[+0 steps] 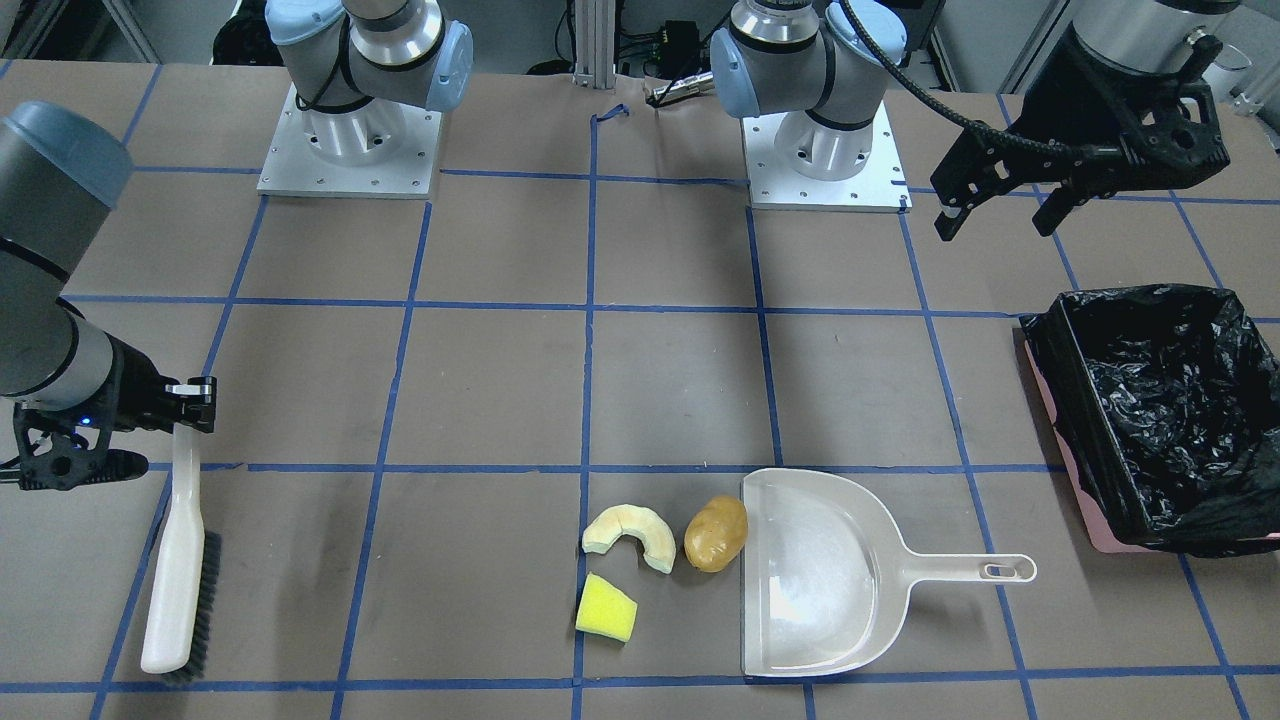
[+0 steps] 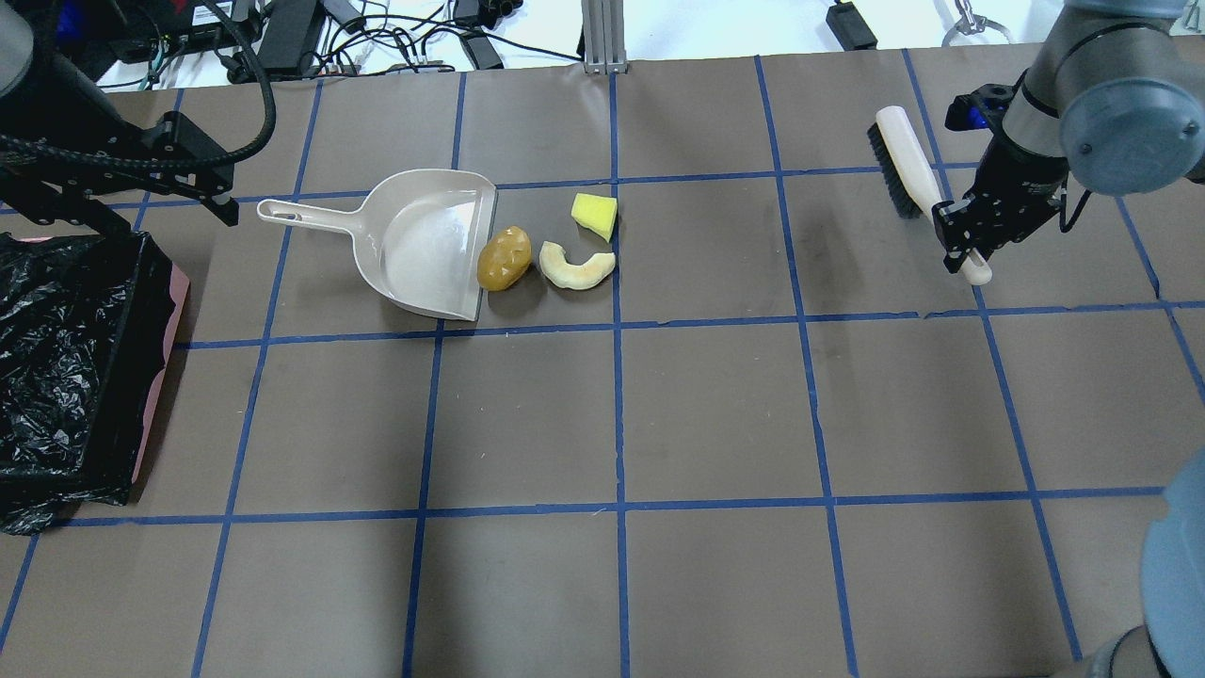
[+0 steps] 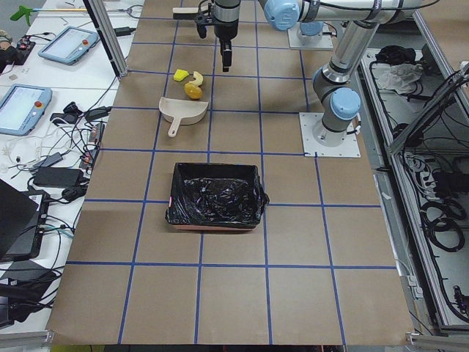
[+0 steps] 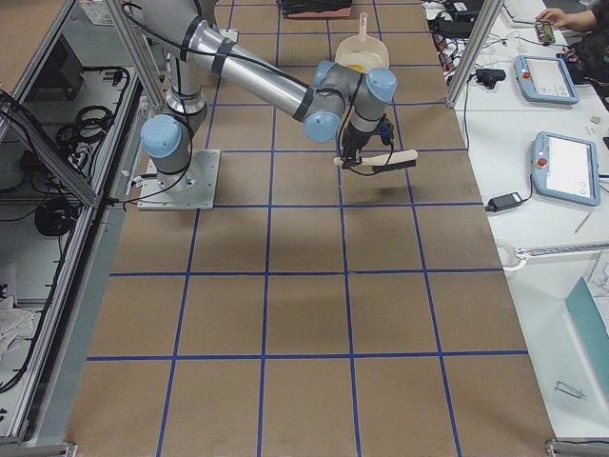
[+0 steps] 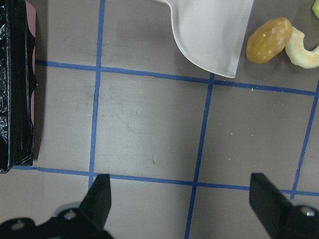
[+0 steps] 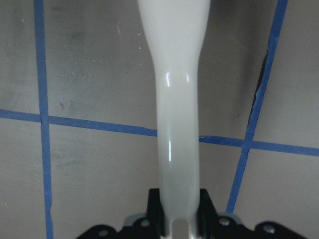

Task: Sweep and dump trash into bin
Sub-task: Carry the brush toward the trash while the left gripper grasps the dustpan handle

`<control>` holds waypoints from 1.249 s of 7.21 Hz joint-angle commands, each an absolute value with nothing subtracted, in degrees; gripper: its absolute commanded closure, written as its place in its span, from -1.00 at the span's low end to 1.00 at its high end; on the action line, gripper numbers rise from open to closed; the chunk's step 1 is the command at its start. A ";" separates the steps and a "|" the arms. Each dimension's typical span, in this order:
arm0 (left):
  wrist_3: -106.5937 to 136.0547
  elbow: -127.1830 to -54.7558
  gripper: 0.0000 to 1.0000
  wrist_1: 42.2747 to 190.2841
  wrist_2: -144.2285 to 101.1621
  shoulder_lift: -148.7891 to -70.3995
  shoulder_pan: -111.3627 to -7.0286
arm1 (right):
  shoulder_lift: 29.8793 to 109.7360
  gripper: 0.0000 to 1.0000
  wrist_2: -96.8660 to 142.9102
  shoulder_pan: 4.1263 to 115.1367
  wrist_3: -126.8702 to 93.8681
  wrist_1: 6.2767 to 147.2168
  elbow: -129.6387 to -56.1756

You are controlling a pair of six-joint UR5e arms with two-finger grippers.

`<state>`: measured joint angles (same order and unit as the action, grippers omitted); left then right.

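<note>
Right gripper (image 2: 966, 247) clamped on brush (image 1: 178, 560) handle, brush apparently lifted just off table, left gripper (image 1: 995, 222) jaws wide apart, empty, near bin (image 1: 1085, 430), potato (image 1: 716, 534) against dustpan (image 1: 820, 580) lip, crescent slice (image 1: 632, 532) beside potato, yellow wedge (image 1: 606, 607) close by, all well apart from brush.

A brown-covered table (image 2: 715, 424) crossed by blue tape lines (image 2: 619, 424) has tangled black cables (image 2: 414, 42) and an aluminium post (image 2: 602, 33) at its far edge, while blue-cased tablets (image 3: 22, 106) lie on a white bench (image 3: 55, 81) alongside

Dustpan (image 2: 424, 240): ahead of left gripper (image 5: 180, 189), potato (image 2: 504, 258) at its mouth
Bin (image 1: 1085, 400): beside left gripper
Brush (image 1: 175, 560): held in right gripper (image 2: 965, 247)
</note>
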<state>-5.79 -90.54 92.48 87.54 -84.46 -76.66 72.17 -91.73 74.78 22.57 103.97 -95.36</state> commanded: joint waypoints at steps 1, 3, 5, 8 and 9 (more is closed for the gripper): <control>-5.45 -90.62 -1.00 92.55 87.36 -85.07 -76.73 | 72.77 1.00 -91.67 77.68 19.53 103.97 -95.36; -7.36 -90.70 -1.00 91.85 87.54 -86.13 -76.64 | 73.48 1.00 -91.76 80.23 16.01 103.54 -95.36; -18.14 -90.70 -1.00 87.23 87.10 -90.06 -76.55 | 74.61 1.00 -91.84 80.95 13.80 101.35 -95.36; -49.36 -90.79 -1.00 76.76 87.89 -99.72 -76.55 | 76.46 1.00 -90.53 83.40 9.41 98.80 -95.62; -62.71 -91.05 -1.00 71.68 88.85 -103.32 -76.55 | 76.29 1.00 -90.01 84.71 6.10 98.62 -95.80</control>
<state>-46.81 -90.85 77.40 88.01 -98.92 -76.55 76.02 -90.61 83.27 9.20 99.22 -95.59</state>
